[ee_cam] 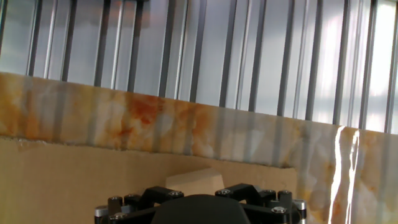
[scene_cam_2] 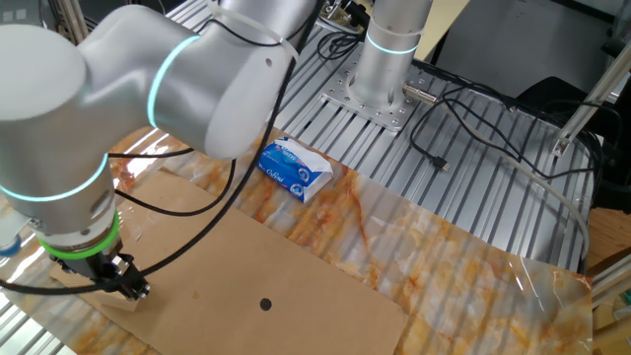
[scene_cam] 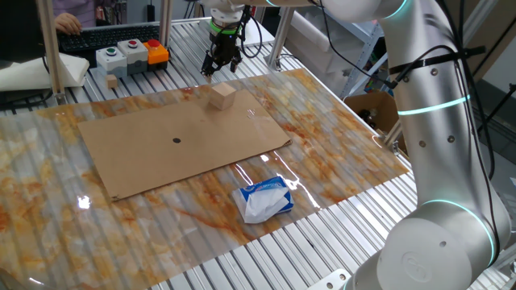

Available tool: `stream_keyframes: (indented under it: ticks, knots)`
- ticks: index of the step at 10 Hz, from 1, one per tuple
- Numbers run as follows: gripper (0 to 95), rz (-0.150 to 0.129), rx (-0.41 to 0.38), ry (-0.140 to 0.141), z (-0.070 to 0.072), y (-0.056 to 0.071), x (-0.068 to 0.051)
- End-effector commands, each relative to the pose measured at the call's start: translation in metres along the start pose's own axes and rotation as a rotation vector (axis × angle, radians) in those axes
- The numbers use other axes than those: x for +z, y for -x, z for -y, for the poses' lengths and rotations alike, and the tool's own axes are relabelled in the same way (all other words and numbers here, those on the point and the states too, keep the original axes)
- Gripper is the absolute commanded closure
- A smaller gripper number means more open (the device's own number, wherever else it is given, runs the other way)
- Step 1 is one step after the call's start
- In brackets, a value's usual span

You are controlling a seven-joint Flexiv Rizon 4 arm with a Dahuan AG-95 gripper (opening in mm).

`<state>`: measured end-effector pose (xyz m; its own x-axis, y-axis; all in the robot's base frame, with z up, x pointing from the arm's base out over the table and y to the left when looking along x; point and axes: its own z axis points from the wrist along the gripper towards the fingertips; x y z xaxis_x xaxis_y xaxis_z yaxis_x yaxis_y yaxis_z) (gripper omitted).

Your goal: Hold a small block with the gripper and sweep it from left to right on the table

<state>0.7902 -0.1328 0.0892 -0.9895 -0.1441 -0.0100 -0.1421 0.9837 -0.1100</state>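
The small block (scene_cam: 222,97), a pale tan wooden cube, sits on the far edge of the brown cardboard sheet (scene_cam: 177,141). It lies on the table's marbled orange-and-white sheet (scene_cam: 339,153). The gripper (scene_cam: 218,68), black with a green ring, hangs above and just behind the block without touching it. Its fingers look spread and empty. In the hand view the block (ee_cam: 194,182) shows just past the gripper's black body (ee_cam: 199,210); the fingertips show on either side of it. In the other fixed view the gripper (scene_cam_2: 126,288) is low at the left, and the arm hides most of the block.
A white-and-blue soft packet (scene_cam: 264,199) lies near the front of the marbled sheet. A button box (scene_cam: 133,55) and a small tan piece (scene_cam: 111,81) sit on the slats at the back left. An open cardboard box (scene_cam: 372,109) stands at the right. Cables (scene_cam_2: 463,148) trail by the arm's base.
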Motion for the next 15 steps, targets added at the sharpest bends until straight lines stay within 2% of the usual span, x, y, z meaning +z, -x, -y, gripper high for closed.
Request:
stream_keyframes:
  ticks: [1, 6, 10, 11, 12, 15]
  knots:
    - [0.0, 0.002, -0.002, -0.001, -0.001, -0.001, 0.002]
    - [0.0, 0.001, 0.0, 0.002, -0.003, -0.001, 0.017]
    - [0.0, 0.003, 0.006, 0.009, -0.005, -0.002, 0.037]
    - [0.0, 0.002, 0.008, 0.013, -0.005, -0.002, 0.039]
    - [19.0, 0.002, 0.006, 0.017, -0.005, -0.002, 0.039]
    - [19.0, 0.002, 0.01, 0.026, -0.006, -0.002, 0.044]
